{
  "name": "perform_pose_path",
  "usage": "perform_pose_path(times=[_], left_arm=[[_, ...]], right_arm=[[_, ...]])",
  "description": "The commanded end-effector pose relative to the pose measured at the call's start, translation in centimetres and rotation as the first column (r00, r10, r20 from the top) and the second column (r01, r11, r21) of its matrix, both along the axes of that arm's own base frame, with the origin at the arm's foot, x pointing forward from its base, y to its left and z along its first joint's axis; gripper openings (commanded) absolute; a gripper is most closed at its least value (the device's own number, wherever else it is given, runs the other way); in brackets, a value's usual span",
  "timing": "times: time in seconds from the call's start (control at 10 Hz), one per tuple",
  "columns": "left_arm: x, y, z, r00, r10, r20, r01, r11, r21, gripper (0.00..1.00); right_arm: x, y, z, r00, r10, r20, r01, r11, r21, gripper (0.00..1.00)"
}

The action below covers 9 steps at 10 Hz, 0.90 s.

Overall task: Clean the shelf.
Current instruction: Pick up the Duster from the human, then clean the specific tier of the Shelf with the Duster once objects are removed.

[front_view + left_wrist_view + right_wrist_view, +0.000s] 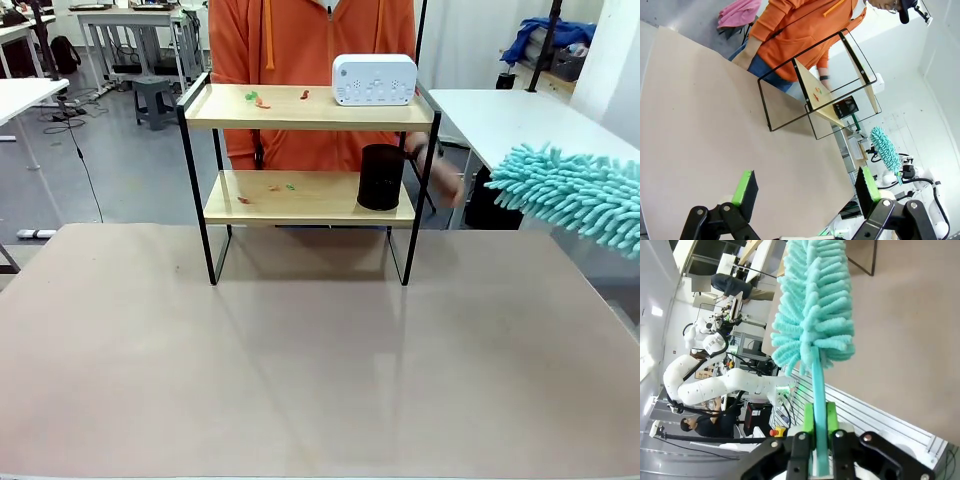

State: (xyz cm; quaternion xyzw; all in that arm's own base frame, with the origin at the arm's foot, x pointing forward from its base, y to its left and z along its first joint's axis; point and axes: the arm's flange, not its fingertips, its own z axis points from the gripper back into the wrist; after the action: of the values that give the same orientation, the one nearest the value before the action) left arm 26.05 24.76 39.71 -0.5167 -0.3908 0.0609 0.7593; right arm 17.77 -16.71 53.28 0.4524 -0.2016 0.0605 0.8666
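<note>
The shelf (310, 108) stands at the table's far middle, two wooden boards in a black frame. Small red and green scraps (258, 98) lie on the top board and more (270, 188) on the lower one. A white box (374, 79) sits on top at the right, a black cup (380, 176) on the lower board with a person's hand (440, 180) by it. My right gripper (820, 427) is shut on the handle of a teal fluffy duster (812, 305), whose head (570, 195) hangs at the right edge. My left gripper (807, 187) is open above the table, the shelf (820, 95) far ahead.
A person in an orange hoodie (310, 40) stands behind the shelf. The brown tabletop (300, 370) stretches bare in front of it. A white table (520, 115) stands at the right rear, other white tables at the left rear.
</note>
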Motion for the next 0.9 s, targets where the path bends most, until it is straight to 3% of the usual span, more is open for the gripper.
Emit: perform_pose_path(times=[0.0,0.8], left_arm=[[0.02,-0.24,-0.05,0.999,0.002,0.032,-0.002,1.0,-0.005,1.0],[0.02,-0.24,-0.05,0.999,0.002,0.032,-0.002,1.0,-0.005,1.0]], right_arm=[[-0.24,0.07,0.71,1.0,-0.013,-0.003,0.013,0.999,0.031,0.0],[-0.24,0.07,0.71,1.0,-0.013,-0.003,0.013,0.999,0.031,0.0]])
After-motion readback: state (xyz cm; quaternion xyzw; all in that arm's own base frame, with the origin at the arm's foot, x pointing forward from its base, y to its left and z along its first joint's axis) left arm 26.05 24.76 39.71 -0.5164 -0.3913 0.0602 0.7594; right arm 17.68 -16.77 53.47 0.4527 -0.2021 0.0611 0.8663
